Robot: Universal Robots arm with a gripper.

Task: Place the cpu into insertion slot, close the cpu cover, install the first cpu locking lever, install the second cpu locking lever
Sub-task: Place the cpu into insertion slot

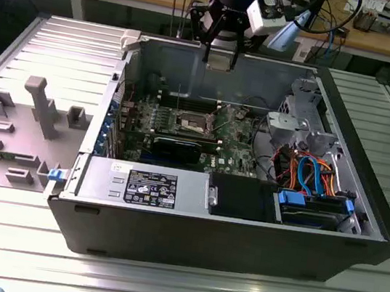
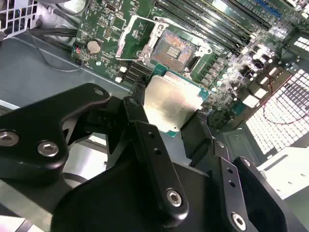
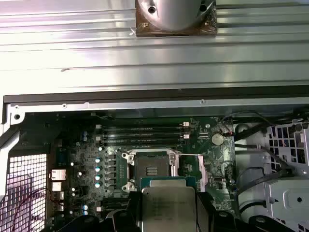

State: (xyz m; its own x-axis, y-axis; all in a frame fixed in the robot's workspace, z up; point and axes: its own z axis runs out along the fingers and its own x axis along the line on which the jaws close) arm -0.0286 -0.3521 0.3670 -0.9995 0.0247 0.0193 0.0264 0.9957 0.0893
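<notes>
Jaws clamped on the cpu (image 2: 171,101) by two opposite edges, metal top up and level, probably to keep its contacts untouched. It hangs well above the bare insertion slot (image 2: 175,48) in the open computer case (image 1: 168,230).

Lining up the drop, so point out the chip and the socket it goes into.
chip (image 2: 171,104): second wrist view, middle of its silver-grey top.
socket (image 3: 152,170): first wrist view, its dark centre inside the metal rim.
</notes>
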